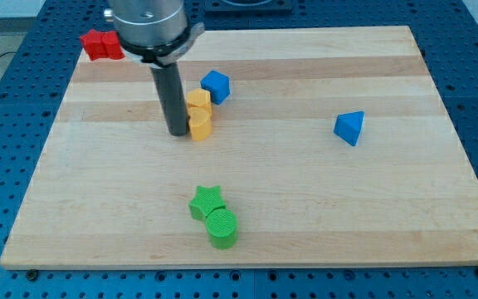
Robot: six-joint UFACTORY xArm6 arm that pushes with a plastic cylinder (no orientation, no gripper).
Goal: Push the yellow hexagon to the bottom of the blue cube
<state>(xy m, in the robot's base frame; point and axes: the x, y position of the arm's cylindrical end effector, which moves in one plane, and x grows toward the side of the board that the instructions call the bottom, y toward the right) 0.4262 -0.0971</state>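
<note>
In the single camera view, my tip [178, 132], the lower end of a straight dark rod, rests on the pale wooden counter [372, 216] just to the view's left of two yellow plastic blocks set one above the other. The lower one, a rounded block [199, 126], looks to be touching or almost touching the rod; the upper yellow block [198, 103], the hexagon, sits against it. The blue cube [215, 86] lies just up and right of that pair, touching or nearly so.

The rod carries no fingers, so there is nothing to spread or press together.

I judge the push to be near its end: the hexagon is already below the cube, a little left. The next move probably calls for a short nudge rightward.

Well apart lie a blue triangular block [349, 127], a green star [207, 200] touching a green cylinder [221, 227], and red blocks [101, 45] at the top left corner.

No brand, label or writing is readable.
</note>
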